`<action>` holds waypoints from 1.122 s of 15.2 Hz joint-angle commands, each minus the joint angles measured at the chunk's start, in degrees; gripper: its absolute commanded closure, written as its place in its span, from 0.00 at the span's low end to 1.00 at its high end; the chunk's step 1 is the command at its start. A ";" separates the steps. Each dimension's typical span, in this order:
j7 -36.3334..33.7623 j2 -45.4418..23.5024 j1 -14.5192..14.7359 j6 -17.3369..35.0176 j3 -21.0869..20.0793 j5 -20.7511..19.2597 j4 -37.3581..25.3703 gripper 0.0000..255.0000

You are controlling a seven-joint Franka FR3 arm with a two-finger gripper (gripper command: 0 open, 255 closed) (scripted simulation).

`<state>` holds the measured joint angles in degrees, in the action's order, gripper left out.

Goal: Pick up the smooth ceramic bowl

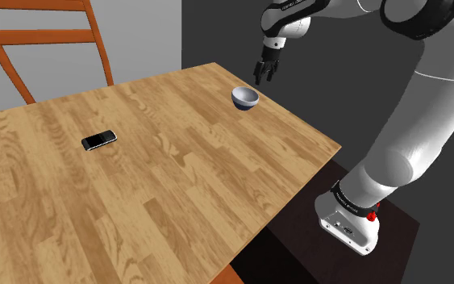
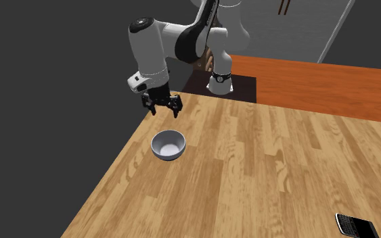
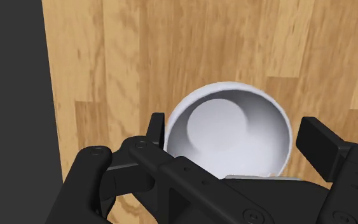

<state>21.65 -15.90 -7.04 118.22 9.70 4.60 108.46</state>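
the gripper [image 1: 265, 76] is being held open above the bowl [image 1: 245, 98] near the table [image 1: 136, 185] edge; nothing is being gripped yet, so grasping and lifting are being left undone.

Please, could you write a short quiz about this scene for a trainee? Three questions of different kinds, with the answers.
1. True or false: the gripper is shut on the bowl.
2. What else lies on the wooden table? A) a black phone B) a red cup C) a spoon
3. Fill in: the bowl stands ____, its opening facing up.
Key: 1 false, the gripper is open and not touching it; 2 A; 3 upright.
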 commanded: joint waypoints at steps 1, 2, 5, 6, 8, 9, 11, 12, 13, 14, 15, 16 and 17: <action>0.96 -5.11 -0.81 0.30 -0.01 1.02 -4.59 0.00; 1.34 -7.42 -1.24 0.26 -0.05 1.46 -6.83 0.00; 2.29 -14.49 -2.63 -0.36 -0.29 2.63 -14.22 0.00; 2.47 -16.32 -3.00 -0.63 -0.38 2.89 -16.25 0.00; 2.59 -17.10 -3.06 0.52 -0.49 3.04 -15.88 0.00; 2.65 -17.50 -3.09 1.08 -0.53 3.12 -15.71 0.00; 2.76 -18.32 -3.14 2.21 -0.63 3.28 -15.40 0.00; 2.82 -18.77 -3.17 2.74 -0.69 3.37 -15.30 0.00; 2.88 -19.21 -3.20 3.29 -0.74 3.45 -15.19 0.00; 2.92 -19.45 -3.22 3.60 -0.77 3.50 -15.12 0.00; 2.92 -19.46 -3.22 3.60 -0.77 3.50 -15.13 0.00; 2.99 -19.60 -3.30 3.54 -0.76 3.51 -15.33 1.00; 3.01 -19.56 -3.31 3.54 -0.76 3.51 -15.28 1.00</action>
<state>24.63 -35.41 -10.33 121.69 8.95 8.09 93.17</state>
